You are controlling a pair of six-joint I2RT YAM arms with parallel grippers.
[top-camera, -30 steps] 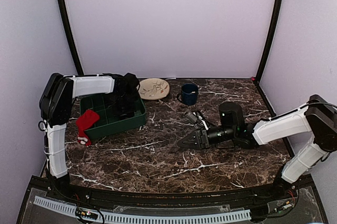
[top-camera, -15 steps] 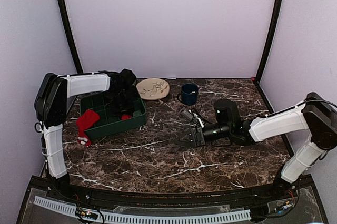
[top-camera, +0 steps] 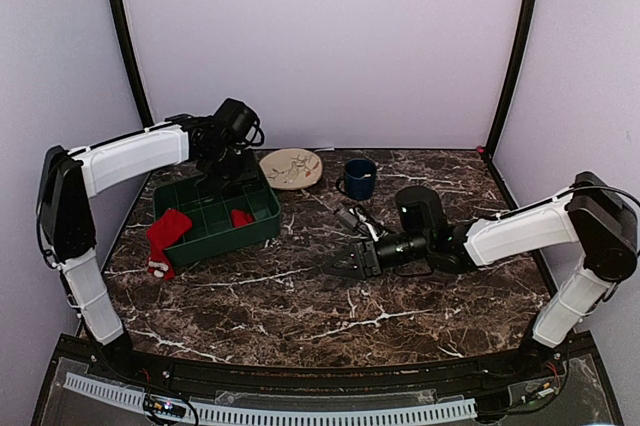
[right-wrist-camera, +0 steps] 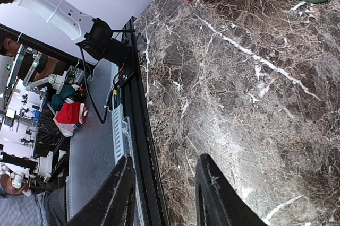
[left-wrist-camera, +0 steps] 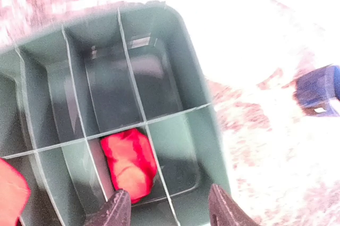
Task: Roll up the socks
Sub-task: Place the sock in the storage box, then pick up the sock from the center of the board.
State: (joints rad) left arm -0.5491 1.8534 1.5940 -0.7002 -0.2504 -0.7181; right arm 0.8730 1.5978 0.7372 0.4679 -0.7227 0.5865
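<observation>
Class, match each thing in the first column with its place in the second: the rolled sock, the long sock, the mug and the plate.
Column 1
1 rolled sock
2 long sock
3 mug
4 plate

Column 2
A hanging over the near left rim of the green tray
B just right of the plate
C inside a tray compartment
D beside the tray's far right corner

Pairs: 1-C, 2-A, 3-B, 4-D
</observation>
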